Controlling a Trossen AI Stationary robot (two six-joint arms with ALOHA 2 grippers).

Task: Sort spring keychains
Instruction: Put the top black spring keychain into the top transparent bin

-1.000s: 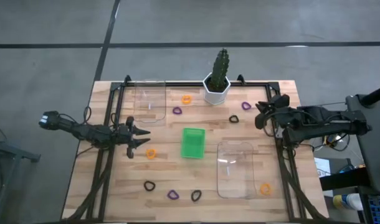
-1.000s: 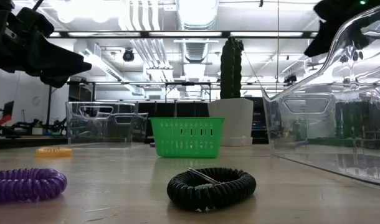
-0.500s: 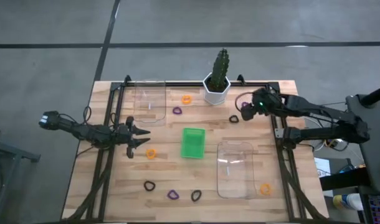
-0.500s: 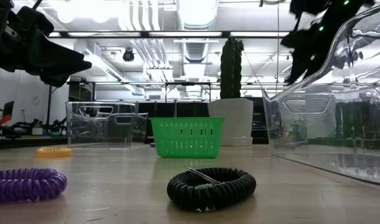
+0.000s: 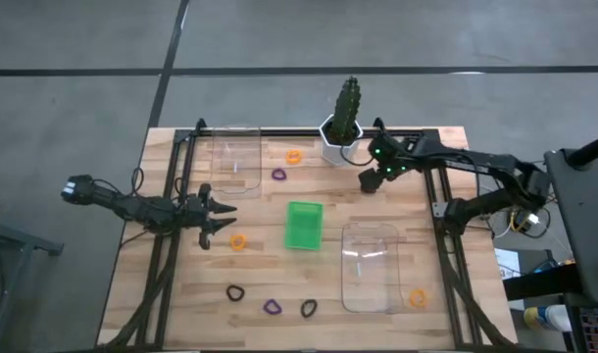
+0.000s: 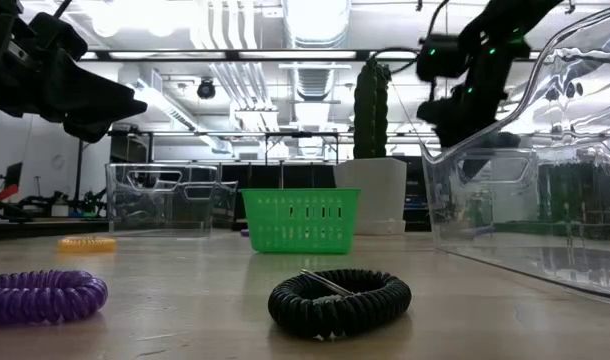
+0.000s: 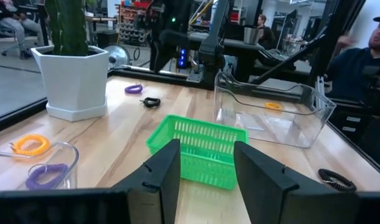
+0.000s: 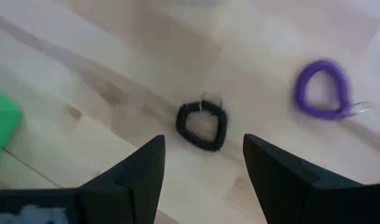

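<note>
Several small spring keychains lie flat on the wooden table: orange ones (image 5: 294, 156) (image 5: 238, 241) (image 5: 418, 296), purple ones (image 5: 278, 175) (image 5: 272, 307), black ones (image 5: 235, 292) (image 5: 309, 308). My right gripper (image 5: 368, 179) hangs open and points down over another black keychain (image 8: 202, 126). Its fingers stand above the keychain on either side, clear of it, and a purple keychain (image 8: 323, 89) lies beside it. My left gripper (image 5: 225, 208) waits open at the table's left, pointing level at the green tray (image 5: 303, 225).
Two clear plastic trays stand on the table, one at the far left (image 5: 235, 162) and one at the near right (image 5: 370, 267). A potted cactus (image 5: 343, 123) stands at the far edge, close to my right arm. People show in the room beyond the table.
My right gripper has swung from the table's right edge toward the far middle. It has come down and tipped from a slant to pointing steeply down over the black keychain. My left arm has kept still.
</note>
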